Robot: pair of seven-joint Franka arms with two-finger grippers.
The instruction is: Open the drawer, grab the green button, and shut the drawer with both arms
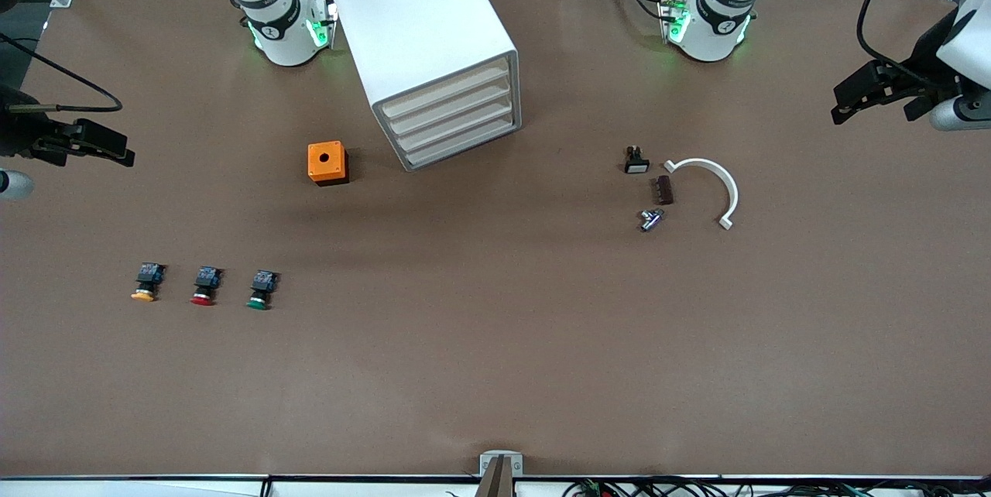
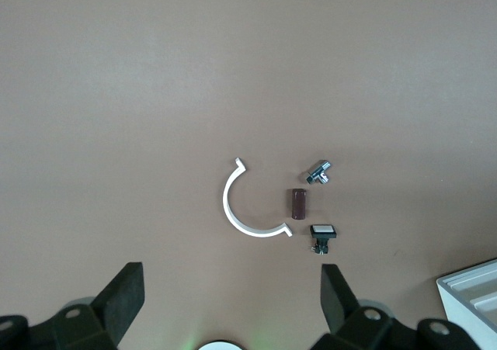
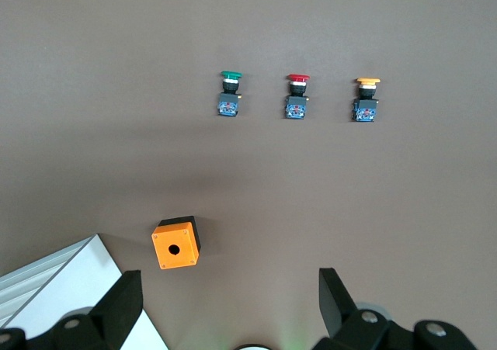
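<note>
The white cabinet (image 1: 422, 32) stands between the two arm bases, and all four beige drawer fronts (image 1: 453, 121) are shut. The green-capped button (image 1: 261, 289) lies on the table toward the right arm's end, nearer the front camera than the cabinet; it also shows in the right wrist view (image 3: 230, 92). My right gripper (image 1: 116, 149) hangs open and empty over the table's edge at the right arm's end; its own view shows the gap (image 3: 229, 296). My left gripper (image 1: 848, 98) hangs open and empty over the left arm's end; its own view shows the gap (image 2: 231, 292).
A red-capped button (image 1: 205, 286) and an orange-yellow-capped one (image 1: 147, 282) lie beside the green one. An orange box (image 1: 327, 162) sits beside the cabinet. Toward the left arm's end lie a white arc (image 1: 708, 187), a brown block (image 1: 663, 190), a white-capped switch (image 1: 636, 160) and a metal piece (image 1: 650, 219).
</note>
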